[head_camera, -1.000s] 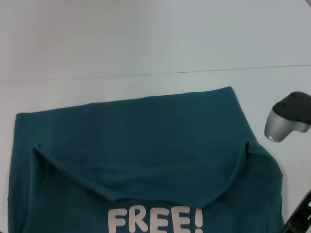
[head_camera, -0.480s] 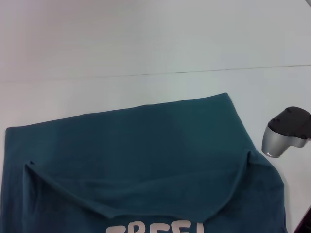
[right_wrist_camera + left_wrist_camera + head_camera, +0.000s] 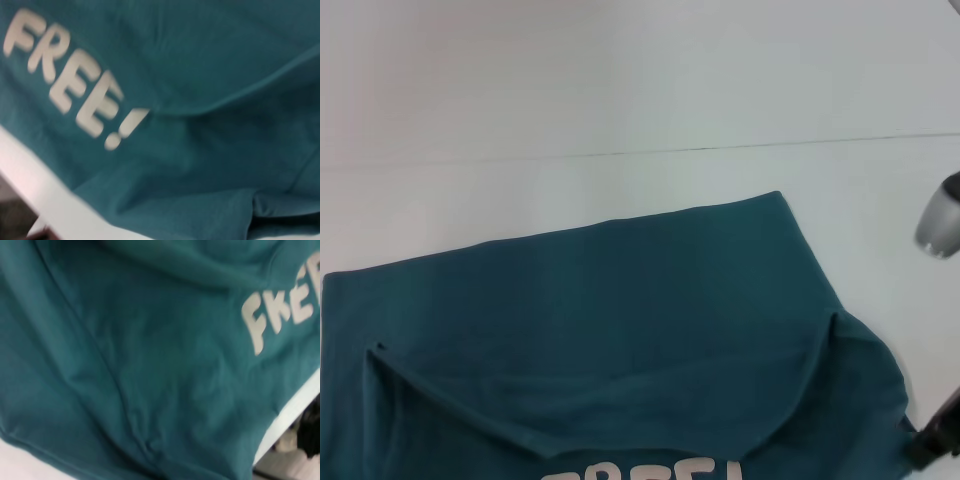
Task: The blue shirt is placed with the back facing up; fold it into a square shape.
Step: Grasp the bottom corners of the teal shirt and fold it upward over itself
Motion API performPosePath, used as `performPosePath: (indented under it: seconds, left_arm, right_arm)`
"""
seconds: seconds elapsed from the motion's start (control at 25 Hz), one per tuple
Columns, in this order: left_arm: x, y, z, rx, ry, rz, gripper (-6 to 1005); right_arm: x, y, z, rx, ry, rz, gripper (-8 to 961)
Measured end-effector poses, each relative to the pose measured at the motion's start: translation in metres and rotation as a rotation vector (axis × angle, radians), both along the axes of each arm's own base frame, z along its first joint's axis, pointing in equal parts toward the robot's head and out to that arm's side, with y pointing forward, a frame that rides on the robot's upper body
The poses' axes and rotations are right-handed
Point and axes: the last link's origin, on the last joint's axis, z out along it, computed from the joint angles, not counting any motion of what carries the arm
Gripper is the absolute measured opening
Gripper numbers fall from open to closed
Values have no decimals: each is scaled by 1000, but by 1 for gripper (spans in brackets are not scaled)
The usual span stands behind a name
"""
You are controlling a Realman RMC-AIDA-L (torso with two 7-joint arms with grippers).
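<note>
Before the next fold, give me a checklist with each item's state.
1. Shirt lies on the table: ok.
2. Plain back faces up: not ok; the white lettering shows near the shirt's near edge.
3. Folded into a square: not ok; a flap with a curved edge lies across it.
4. Cloth flat: not ok; creases show in both wrist views.
5. Grip on the shirt: cannot tell; neither gripper's fingers show.

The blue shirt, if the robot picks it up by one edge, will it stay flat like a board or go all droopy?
Probably droopy. The blue shirt already shows soft creases and a curved folded-over flap, so it likely sags from wherever it is held. It also looks thin and light, so pushing it on the table would probably bunch it up rather than slide it whole.
</note>
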Motion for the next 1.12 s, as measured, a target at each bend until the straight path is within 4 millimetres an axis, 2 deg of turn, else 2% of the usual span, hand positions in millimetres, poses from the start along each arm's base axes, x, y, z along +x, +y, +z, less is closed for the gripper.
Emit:
performPosePath:
  seconds: [0.32,0.56,0.96,1.12]
  left_arm:
    - [-3,8,24,158,-83,27,54]
    - [2,23,53,337,-175,13,54]
    - [22,45,65,465,-286,-74,55]
    - [23,59,69,562,-290,-100,55]
  right_arm:
    - [-6,10,26,130,72,26,56]
    - [-15,22,53,263,120,60,56]
    - [-22,39,78,402,189,100,56]
    - [-23,49,79,458,197,121,56]
